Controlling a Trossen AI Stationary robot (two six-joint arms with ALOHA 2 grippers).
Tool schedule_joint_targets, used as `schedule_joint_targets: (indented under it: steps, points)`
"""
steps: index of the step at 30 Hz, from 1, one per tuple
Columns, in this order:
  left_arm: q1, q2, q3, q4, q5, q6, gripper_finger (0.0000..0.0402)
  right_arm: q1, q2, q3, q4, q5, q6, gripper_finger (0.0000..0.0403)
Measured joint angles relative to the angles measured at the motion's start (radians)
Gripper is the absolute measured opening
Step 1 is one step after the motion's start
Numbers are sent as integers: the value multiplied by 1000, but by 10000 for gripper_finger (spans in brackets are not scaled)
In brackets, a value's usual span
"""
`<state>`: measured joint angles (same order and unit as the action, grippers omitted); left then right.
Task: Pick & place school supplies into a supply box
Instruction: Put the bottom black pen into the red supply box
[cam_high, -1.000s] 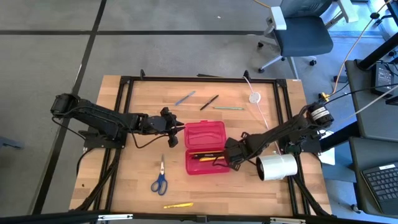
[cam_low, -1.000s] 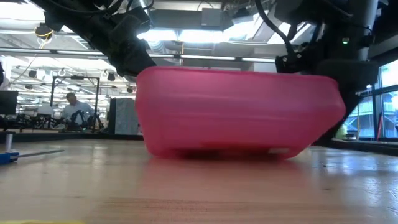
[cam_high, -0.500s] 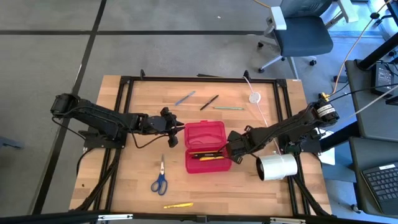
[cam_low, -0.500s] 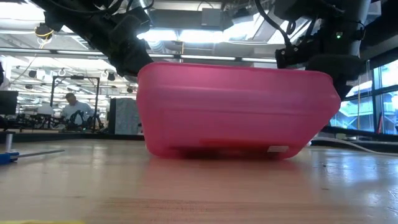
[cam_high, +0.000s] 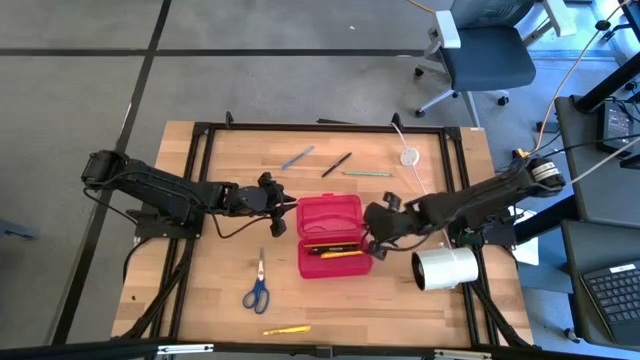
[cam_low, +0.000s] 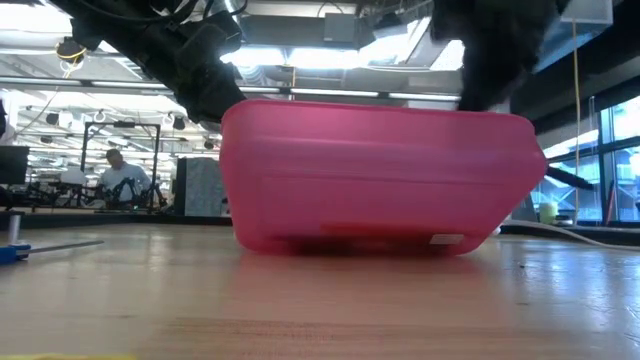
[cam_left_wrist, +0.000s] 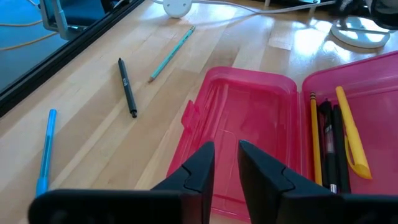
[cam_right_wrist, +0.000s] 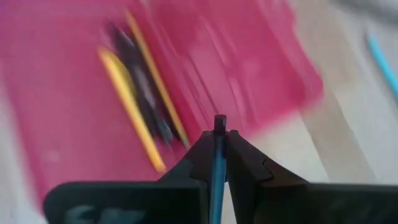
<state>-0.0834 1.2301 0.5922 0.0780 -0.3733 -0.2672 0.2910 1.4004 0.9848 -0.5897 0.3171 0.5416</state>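
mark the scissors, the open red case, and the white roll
scissors (cam_high: 257, 289): high view, on the blue handles.
red case (cam_high: 329, 216): high view, on the open lid.
white roll (cam_high: 446, 268): high view, on its curved side.

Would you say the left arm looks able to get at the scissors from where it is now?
Probably yes: the scissors lie alone on bare table just in front of the left gripper, which rests at the box's lid.

The supply box (cam_high: 331, 236) is translucent red, holding yellow and black pens (cam_left_wrist: 329, 146). On the pale wood worktop (cam_high: 220, 300) lie blue-handled scissors (cam_high: 257, 289), a blue pen (cam_high: 297, 157), a black pen (cam_high: 336, 164) and a green pencil (cam_high: 367, 174). Both tools are black.
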Motion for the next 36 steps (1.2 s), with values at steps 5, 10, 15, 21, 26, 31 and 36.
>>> schedule_joint_targets:
  steps: [5, 10, 15, 21, 26, 31, 36]
  points:
    - [0, 0, 0, 0, 0, 0, 62, -32, -69, 0, 225, -87, -115, 34]
    - [0, 0, 0, 0, 0, 0, 65, -58, -89, 2, 395, -134, -207, 36]
    - [0, 0, 0, 0, 0, 0, 62, -80, -14, 2, 495, -293, -210, 35]
    - [0, 0, 0, 0, 0, 0, 62, -81, 101, 2, 551, -388, -206, 35]
    - [0, 0, 0, -1, 0, 0, 65, -81, 168, 1, 583, -471, -184, 37]
    - [0, 0, 0, -1, 0, 0, 61, -81, 234, 1, 604, -478, -182, 38]
    - [0, 0, 0, -1, 0, 0, 59, -81, 303, 1, 625, -478, -213, 38]
